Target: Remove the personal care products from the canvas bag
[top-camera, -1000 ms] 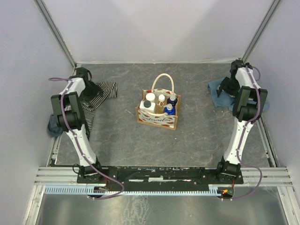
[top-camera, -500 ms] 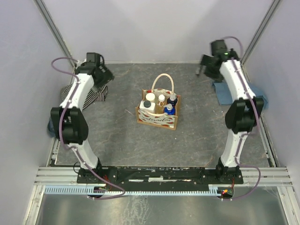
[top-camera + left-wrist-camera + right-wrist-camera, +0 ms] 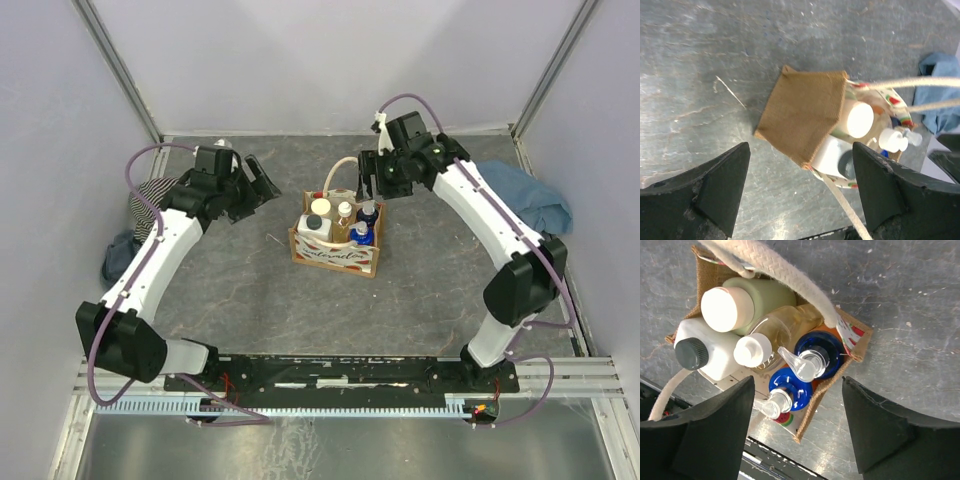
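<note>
The canvas bag [image 3: 335, 255] stands upright mid-table, its cream handles [image 3: 345, 170] looped up. The personal care products are packed inside it: a white bottle with a dark cap [image 3: 695, 355], a pale green bottle [image 3: 757, 297], a clear yellowish bottle [image 3: 782, 325] and two blue pump bottles [image 3: 820, 352]. My right gripper [image 3: 799, 390] hovers open just above the bag's back right side, over the pump bottles and touching nothing. My left gripper [image 3: 800, 150] hangs open above the table off the bag's left side, facing its tan wall [image 3: 802, 112], with nothing between its fingers.
A striped garment [image 3: 150, 190] lies at the far left behind my left arm. A blue cloth [image 3: 530, 195] lies at the far right near the wall. Grey tabletop surrounds the bag, and the arm bases line the near edge.
Both arms have swung in from the outer sides to the bag: the left away from the striped garment, the right away from the blue cloth. The bag has not moved.
</note>
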Robot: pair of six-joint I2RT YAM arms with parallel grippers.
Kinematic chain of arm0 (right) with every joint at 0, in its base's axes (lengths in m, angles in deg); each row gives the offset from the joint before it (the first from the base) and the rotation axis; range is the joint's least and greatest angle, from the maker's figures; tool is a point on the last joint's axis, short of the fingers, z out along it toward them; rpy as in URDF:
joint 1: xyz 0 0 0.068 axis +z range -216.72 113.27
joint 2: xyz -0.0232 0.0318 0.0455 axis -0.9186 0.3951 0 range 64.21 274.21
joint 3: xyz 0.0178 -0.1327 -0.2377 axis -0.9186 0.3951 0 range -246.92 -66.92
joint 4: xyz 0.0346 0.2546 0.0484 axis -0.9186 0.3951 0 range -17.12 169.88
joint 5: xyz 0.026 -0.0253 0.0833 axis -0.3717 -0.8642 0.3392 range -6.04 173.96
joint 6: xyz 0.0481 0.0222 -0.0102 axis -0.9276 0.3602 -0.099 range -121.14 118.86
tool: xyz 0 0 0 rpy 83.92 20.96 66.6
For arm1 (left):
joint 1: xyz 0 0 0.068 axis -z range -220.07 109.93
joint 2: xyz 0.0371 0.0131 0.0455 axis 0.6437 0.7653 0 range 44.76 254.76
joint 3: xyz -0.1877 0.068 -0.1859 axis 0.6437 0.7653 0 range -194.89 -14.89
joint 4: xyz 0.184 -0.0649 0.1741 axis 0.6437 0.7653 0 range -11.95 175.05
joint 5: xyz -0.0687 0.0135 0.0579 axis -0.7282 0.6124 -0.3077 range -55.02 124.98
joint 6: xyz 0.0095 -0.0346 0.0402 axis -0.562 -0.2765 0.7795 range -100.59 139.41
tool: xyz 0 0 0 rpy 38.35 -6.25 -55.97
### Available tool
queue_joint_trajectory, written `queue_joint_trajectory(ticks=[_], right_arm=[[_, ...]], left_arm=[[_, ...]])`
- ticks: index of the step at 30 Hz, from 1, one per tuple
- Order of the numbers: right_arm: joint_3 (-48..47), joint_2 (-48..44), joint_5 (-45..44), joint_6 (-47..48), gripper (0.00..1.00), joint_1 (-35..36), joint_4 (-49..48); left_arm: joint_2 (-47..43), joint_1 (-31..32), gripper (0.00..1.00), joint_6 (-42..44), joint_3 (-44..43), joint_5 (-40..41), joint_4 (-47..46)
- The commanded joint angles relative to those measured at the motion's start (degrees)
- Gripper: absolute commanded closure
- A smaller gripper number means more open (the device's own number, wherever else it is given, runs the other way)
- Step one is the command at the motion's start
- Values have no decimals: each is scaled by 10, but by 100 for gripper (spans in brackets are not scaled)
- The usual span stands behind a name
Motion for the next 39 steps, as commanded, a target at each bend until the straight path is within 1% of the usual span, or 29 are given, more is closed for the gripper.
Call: queue_joint_trajectory(ticks=[1, 4, 7, 13, 19, 24, 28, 32, 36, 39], right_arm=[[-9, 28, 12, 19, 23, 23, -7], [-8, 49, -6, 26, 23, 41, -5], [-2, 66, -25, 28, 23, 48, -4], [43, 71, -84, 27, 23, 49, -14], [81, 78, -113, 20, 23, 48, -29], [103, 81, -115, 8, 24, 39, -39], [135, 37, -109, 2, 23, 34, -66], [143, 10, -118, 12, 23, 30, -63], [144, 22, -125, 20, 23, 28, -53], [144, 38, -126, 21, 26, 28, -54]], left_arm=[[-42, 39, 11, -11, 0, -24, -16], [-56, 67, 11, -15, 14, -16, -14], [-60, 80, 11, -16, 32, -17, -9], [-71, 85, 11, -16, 59, -20, -7], [-77, 85, 11, -17, 81, -26, -6], [-84, 85, 11, -17, 94, -31, -3], [-90, 86, 11, -14, 102, -28, 1], [-87, 86, 11, -16, 106, -34, 0], [-86, 86, 11, -20, 112, -40, -6], [-86, 86, 11, -19, 114, -41, -8]])
